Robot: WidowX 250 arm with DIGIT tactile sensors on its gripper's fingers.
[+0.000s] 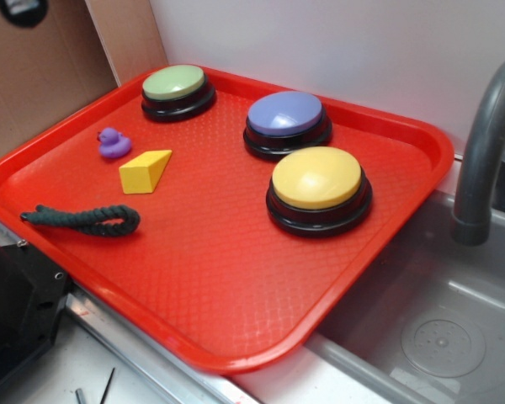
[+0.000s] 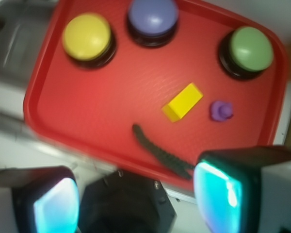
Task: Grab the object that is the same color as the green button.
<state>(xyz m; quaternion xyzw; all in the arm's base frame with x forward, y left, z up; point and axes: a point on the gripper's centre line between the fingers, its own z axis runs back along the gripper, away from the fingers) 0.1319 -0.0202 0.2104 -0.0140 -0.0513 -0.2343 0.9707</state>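
The pincer (image 2: pixel 136 199) hangs open and empty above the near edge of the red tray (image 2: pixel 87 121). Just past it lies the dark green rope (image 2: pixel 157 151), beyond that the yellow wedge (image 2: pixel 183 102), then the green button (image 2: pixel 250 48) in a far corner.

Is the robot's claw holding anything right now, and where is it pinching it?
Nothing is held. The gripper is open with only air between its fingers, high above the red tray. The green rope lies untouched on the tray.
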